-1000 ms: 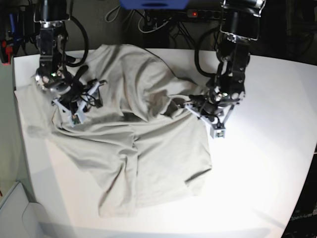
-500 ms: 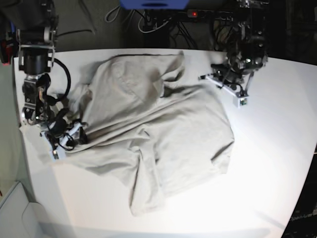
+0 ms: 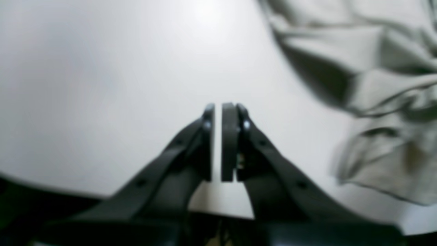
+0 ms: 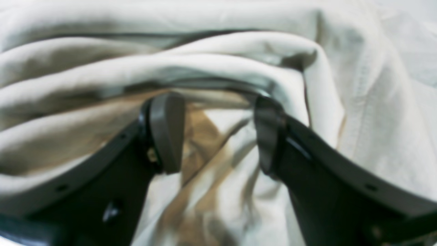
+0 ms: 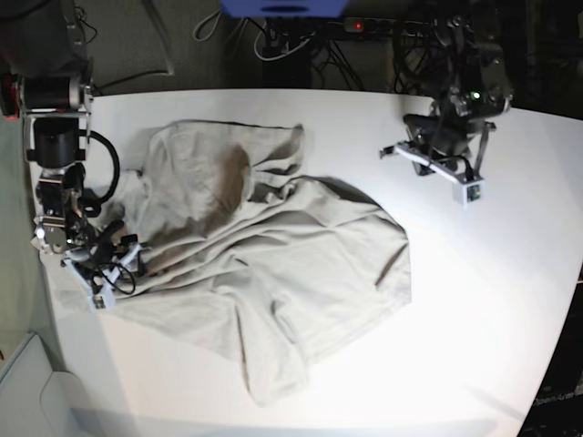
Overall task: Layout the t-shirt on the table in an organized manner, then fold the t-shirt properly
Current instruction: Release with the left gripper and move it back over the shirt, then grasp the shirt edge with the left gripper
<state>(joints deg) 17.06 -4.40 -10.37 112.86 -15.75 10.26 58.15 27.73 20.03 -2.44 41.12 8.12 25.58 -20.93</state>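
Laying-out step in hand: the t-shirt (image 5: 264,264) is still rumpled, spread from the table's (image 5: 510,300) near-left part toward its far edge.

At the left edge, cloth sits between the right gripper's (image 4: 215,133) parted jaws, grip uncertain; near the far right corner, the left gripper (image 3: 222,143) is closed and empty. Spreading flat is called for next.

bare table (image 5: 492,300) open right of the t-shirt (image 5: 273,246), rumpled folds crowding right pincer (image 4: 215,136)
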